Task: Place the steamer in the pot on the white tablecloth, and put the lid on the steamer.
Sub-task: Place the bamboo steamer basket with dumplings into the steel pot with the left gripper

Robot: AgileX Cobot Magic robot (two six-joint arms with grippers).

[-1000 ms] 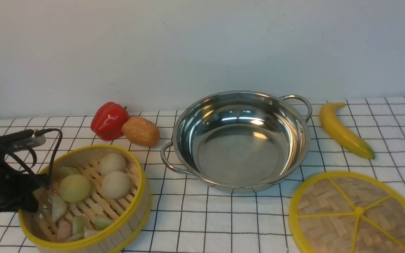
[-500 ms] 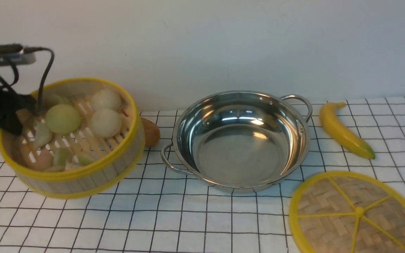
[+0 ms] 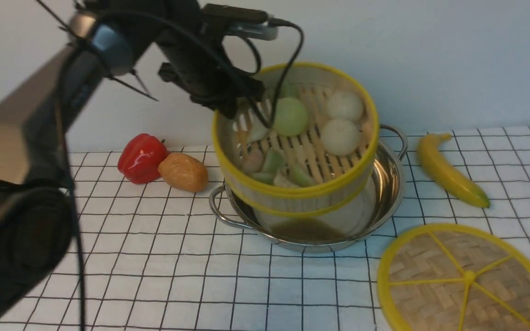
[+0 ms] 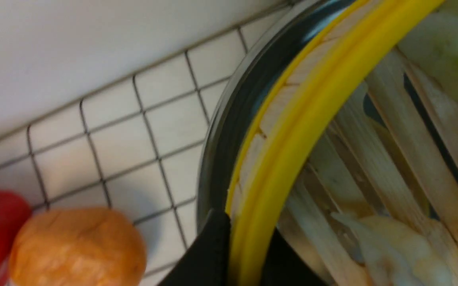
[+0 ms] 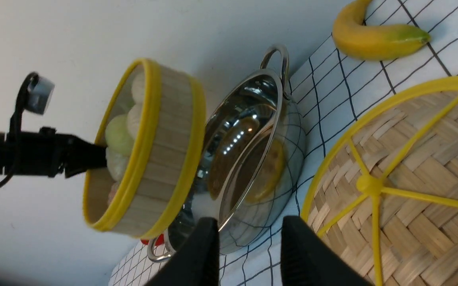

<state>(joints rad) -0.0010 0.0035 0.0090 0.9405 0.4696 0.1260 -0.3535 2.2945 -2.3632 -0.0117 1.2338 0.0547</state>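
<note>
Bamboo steamer (image 3: 292,196), pinched by its rim in the left claw (image 4: 247,254), hangs tilted above the pot (image 3: 388,184), so a slipping grip could spill the buns (image 3: 341,136).

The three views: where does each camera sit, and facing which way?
Front view: between the arms, facing forward over the white tablecloth; shows the left arm holding the steamer above the pot.
Left wrist view: on the left arm, along the left gripper clamped on the steamer's rim.
Right wrist view: on the right arm, looking past the open right gripper at the lid.
Shared: front and right wrist both show steamer, pot, lid, banana.
</note>
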